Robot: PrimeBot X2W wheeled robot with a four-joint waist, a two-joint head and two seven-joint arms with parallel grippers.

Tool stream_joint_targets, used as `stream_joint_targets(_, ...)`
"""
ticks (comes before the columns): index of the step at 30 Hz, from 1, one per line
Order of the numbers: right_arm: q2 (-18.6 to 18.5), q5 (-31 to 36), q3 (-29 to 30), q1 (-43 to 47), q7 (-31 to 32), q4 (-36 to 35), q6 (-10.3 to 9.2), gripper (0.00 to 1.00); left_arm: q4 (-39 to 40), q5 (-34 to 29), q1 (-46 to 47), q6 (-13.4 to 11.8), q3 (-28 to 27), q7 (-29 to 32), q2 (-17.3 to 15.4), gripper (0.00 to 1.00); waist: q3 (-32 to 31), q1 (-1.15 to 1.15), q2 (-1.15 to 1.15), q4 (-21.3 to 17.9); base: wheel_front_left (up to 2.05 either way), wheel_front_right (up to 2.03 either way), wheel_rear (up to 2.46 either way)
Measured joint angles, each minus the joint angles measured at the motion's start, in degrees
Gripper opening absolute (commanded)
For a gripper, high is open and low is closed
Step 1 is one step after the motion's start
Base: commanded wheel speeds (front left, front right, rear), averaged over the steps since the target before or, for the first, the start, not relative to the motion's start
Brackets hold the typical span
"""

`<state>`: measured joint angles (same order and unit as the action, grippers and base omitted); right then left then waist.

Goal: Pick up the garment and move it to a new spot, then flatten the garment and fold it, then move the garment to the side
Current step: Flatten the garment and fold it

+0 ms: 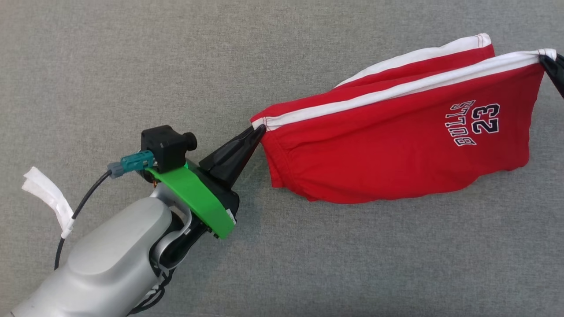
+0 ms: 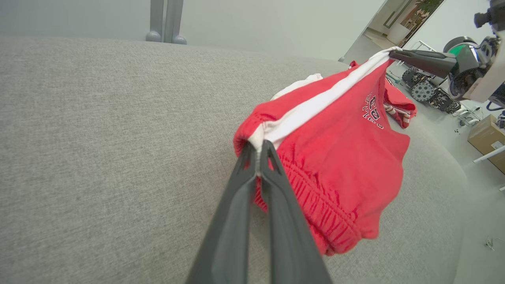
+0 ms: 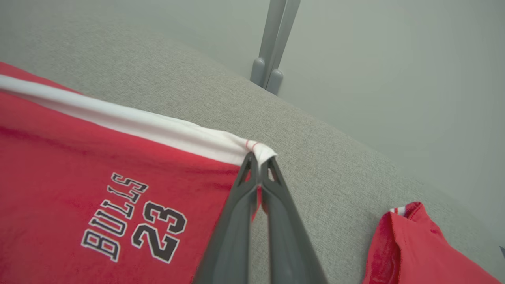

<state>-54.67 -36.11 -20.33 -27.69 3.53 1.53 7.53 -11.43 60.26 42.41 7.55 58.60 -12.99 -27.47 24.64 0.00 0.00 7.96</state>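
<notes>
Soft red knit shorts (image 1: 396,145), white-striped, gathered waistband, stretched between left gripper (image 1: 259,130) and right gripper (image 1: 545,61), each clamped on a stripe end, over grey woven surface (image 1: 132,66).

Robotics lab or workshop, not home. Evidence: large counter (image 2: 98,157) covered in plain grey fabric; bare pale wall (image 2: 256,23) behind; grey metal post (image 2: 173,17) at far edge. Left wrist view, past counter edge: wheeled machine bases (image 2: 423,91) parked on pale floor (image 2: 473,221), cardboard box (image 2: 487,138), loose cable (image 2: 491,242), potted plant (image 2: 426,6) in bright opening beyond.
</notes>
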Motion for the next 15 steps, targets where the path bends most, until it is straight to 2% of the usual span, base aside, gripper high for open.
stream_joint_targets(7,0.2,-3.0,-9.0,-11.1,-0.2,7.9,0.00,0.00,-2.8,3.8,5.1,0.0,4.0,-1.3,0.5,0.00,2.7,0.00,0.00,1.4,0.00,0.00,0.00)
stream_joint_targets(9,1.1,-3.3,-10.7,-13.5,-1.2,10.1,0.00,0.06,-3.7,4.3,6.0,0.0,4.8,-1.6,0.8,0.00,3.1,0.00,0.00,1.6,0.00,0.00,0.00)
stream_joint_targets(10,1.7,-3.5,-11.7,-14.6,-1.7,11.2,0.00,0.20,-4.0,4.4,6.5,0.0,5.2,-1.7,0.9,0.00,3.3,0.00,0.00,1.7,0.00,0.00,0.00)
stream_joint_targets(11,2.4,-3.7,-12.4,-15.5,-2.4,12.4,0.00,0.75,-4.2,4.7,6.8,0.0,5.5,-1.7,1.0,0.04,3.4,0.00,0.00,1.7,0.00,0.00,0.00)
stream_joint_targets(12,3.0,-3.6,-12.8,-16.5,-3.6,13.5,0.00,1.00,-4.5,4.9,7.0,0.0,5.7,-1.8,1.0,0.36,3.5,0.00,0.00,1.6,0.00,0.00,0.00)
stream_joint_targets(13,3.5,-3.6,-13.2,-17.2,-4.6,14.4,0.00,1.00,-4.8,4.9,7.1,0.0,5.9,-1.8,1.0,0.80,3.4,0.00,0.00,1.5,0.00,0.00,0.00)
stream_joint_targets(14,3.9,-3.6,-13.5,-17.9,-5.6,15.5,0.00,1.00,-5.2,4.9,7.3,0.0,5.8,-1.8,1.1,1.00,3.3,0.00,0.00,1.5,0.00,0.00,0.00)
stream_joint_targets(15,4.3,-3.6,-13.8,-18.4,-6.9,16.7,0.00,1.00,-5.4,4.8,7.3,0.0,5.2,-1.9,1.2,1.00,3.2,0.00,0.00,1.4,0.00,0.00,0.00)
